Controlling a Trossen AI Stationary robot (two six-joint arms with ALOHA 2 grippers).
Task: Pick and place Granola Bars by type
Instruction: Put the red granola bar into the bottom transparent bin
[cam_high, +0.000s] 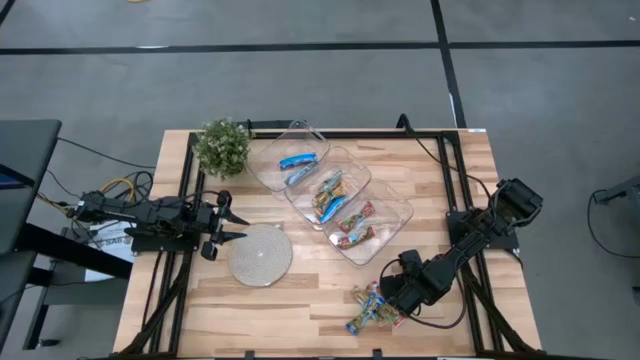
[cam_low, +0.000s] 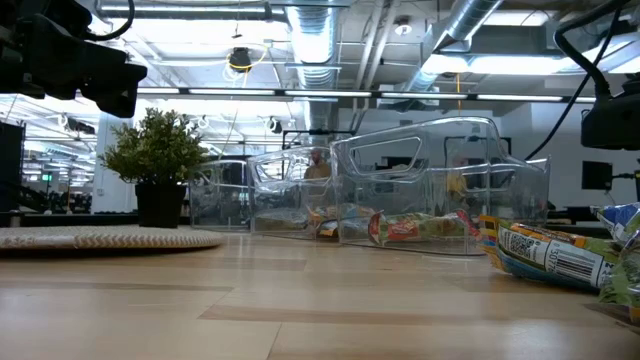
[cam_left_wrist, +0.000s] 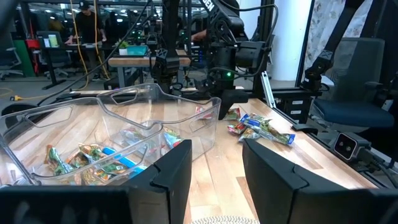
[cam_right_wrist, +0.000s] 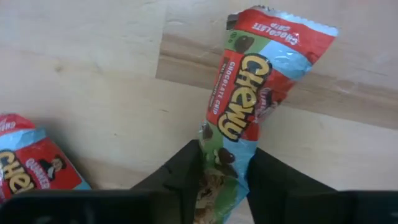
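A small heap of granola bars (cam_high: 368, 310) in red, green and blue wrappers lies near the table's front right. My right gripper (cam_high: 392, 298) stands over the heap, pointing down, shut on one red-and-green Chewy bar (cam_right_wrist: 249, 99). Another bar (cam_right_wrist: 28, 171) lies beside it. Three clear trays run in a diagonal row: the far one (cam_high: 290, 150) holds blue bars, the middle one (cam_high: 330, 190) and the near one (cam_high: 370, 228) hold multicoloured bars. My left gripper (cam_left_wrist: 217, 171) waits open at the table's left, pointing level toward the trays. My right gripper pinches the Chewy bar near its middle (cam_right_wrist: 222, 163), a finger on each long edge, where the wrapper is crumpled in. The fingers (cam_right_wrist: 183, 177) come from above, pointing down, across the bar. The rest of the bar lies flat on the wooden table, its ends away from the fingers.
A round grey disc (cam_high: 260, 256) lies in front of my left gripper, and a small potted plant (cam_high: 222, 147) stands at the far left. Bare wood (cam_high: 300, 310) stretches along the near edge between the disc and the heap of bars.
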